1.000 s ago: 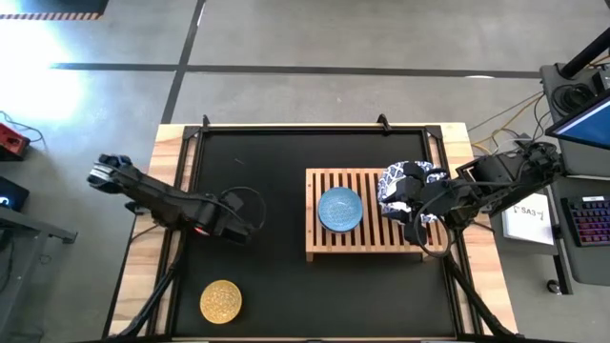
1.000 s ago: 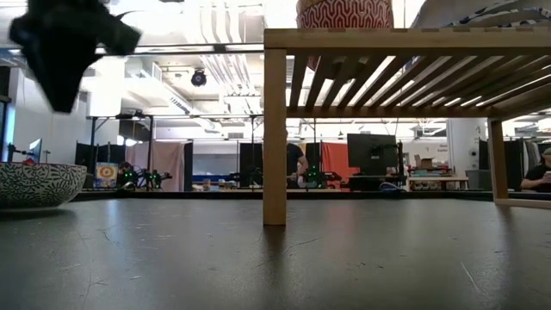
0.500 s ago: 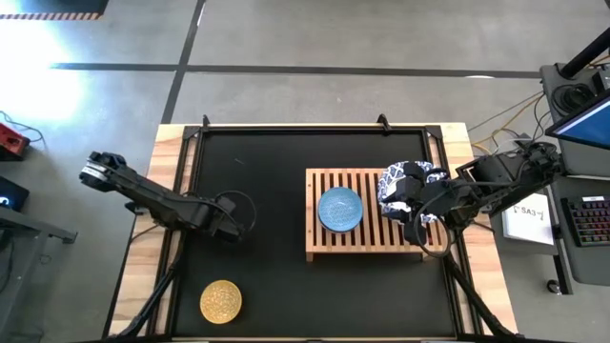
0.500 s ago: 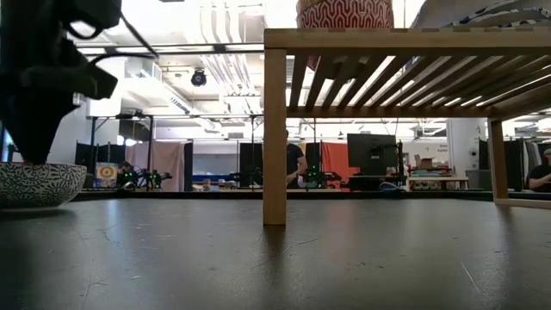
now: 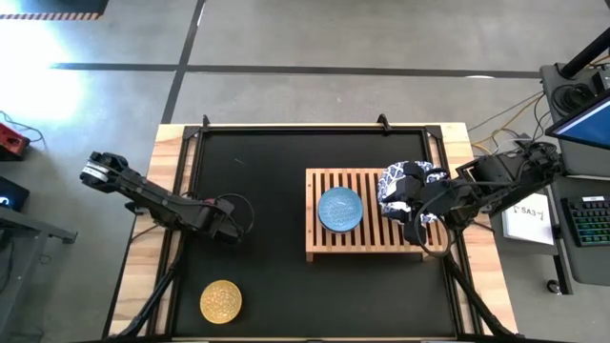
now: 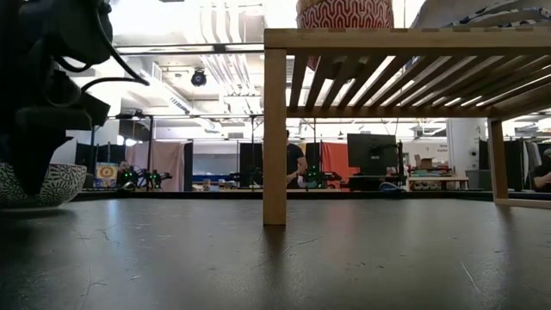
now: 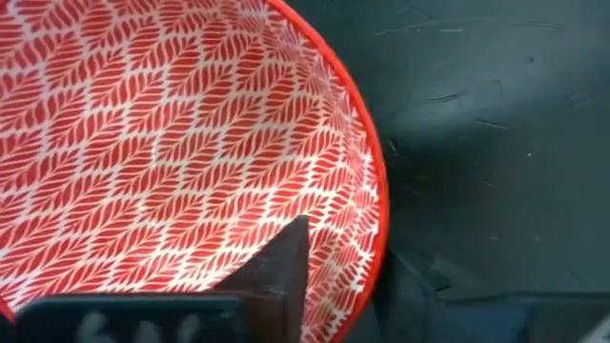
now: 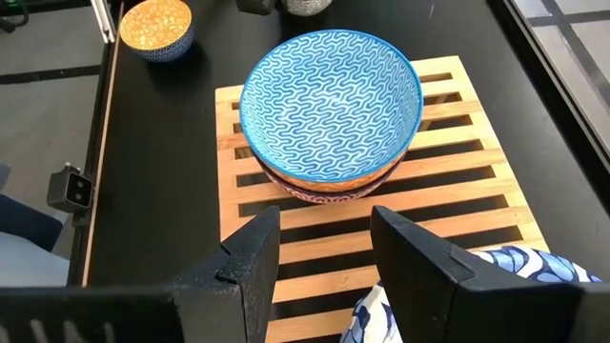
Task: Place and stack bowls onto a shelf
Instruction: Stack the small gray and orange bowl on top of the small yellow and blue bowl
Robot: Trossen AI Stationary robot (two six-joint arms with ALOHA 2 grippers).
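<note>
My left gripper (image 5: 227, 221) is open and low over a bowl with a red leaf-patterned inside (image 7: 162, 143), left of the shelf. One finger (image 7: 281, 272) stands inside the bowl near its rim (image 7: 379, 205); I cannot tell whether it touches. In the low view the bowl's dark patterned outside (image 6: 60, 182) rests on the table, behind the gripper (image 6: 39, 138). A light blue bowl (image 5: 339, 210) is stacked on another bowl on the light-wood slatted shelf (image 5: 376, 240). My right gripper (image 8: 329, 252) is open and empty above the shelf's right end, over a white cloth with blue pattern (image 5: 405, 181).
A yellow bowl (image 5: 221, 301) stands on the black mat near the front left, and also shows in the right wrist view (image 8: 157, 27). The shelf's leg (image 6: 274, 129) stands mid-table. A raised frame borders the mat (image 5: 286, 128). People and equipment show in the room beyond.
My left gripper has come down from well above the table to the height of the red-lined bowl and has shifted a little toward the table's left edge. The bowl has stayed on the table.
</note>
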